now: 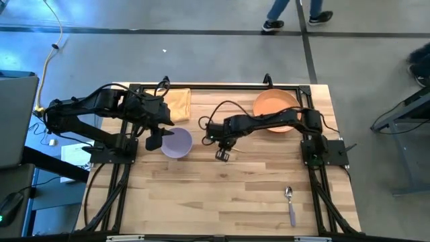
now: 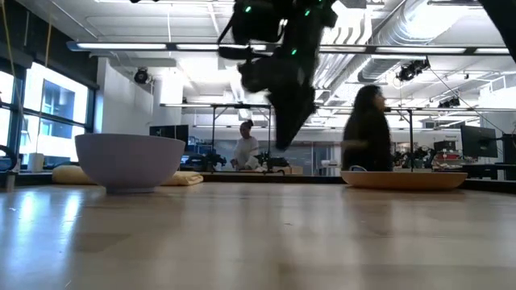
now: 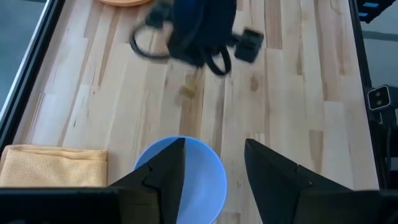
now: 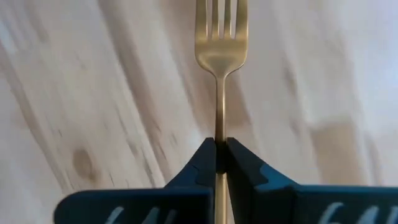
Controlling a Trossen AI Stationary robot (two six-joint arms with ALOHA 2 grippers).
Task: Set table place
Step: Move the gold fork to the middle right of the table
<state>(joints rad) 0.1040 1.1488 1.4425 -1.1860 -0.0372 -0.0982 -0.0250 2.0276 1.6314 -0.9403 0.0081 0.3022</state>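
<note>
My right gripper [image 1: 222, 154] hangs over the middle of the table [image 1: 201, 202] and is shut on a gold fork [image 4: 221, 43]. In the low view it [image 2: 282, 133] shows blurred, above the wood. My left gripper [image 1: 156, 140] is part open, high above a pale blue bowl [image 1: 177, 143]. In the left wrist view its fingers [image 3: 168, 174] stand over the bowl's [image 3: 202, 177] near rim without touching. The bowl rests on its base [image 2: 129, 187]. My right gripper [image 4: 221, 144] pinches the fork's thin handle [image 4: 220, 121] between its two fingertips. The fork runs straight on along the fingers, tines [image 4: 221, 31] pointing away from the wrist. It looks lifted clear of the wood below.
A folded yellow cloth [image 1: 178, 102] lies at the far edge behind the bowl. An orange plate [image 1: 275, 106] sits far right, under the right arm. A spoon [image 1: 290, 204] lies near the right front. Bare wood spreads across the near half. People move in the room beyond [image 2: 367, 129].
</note>
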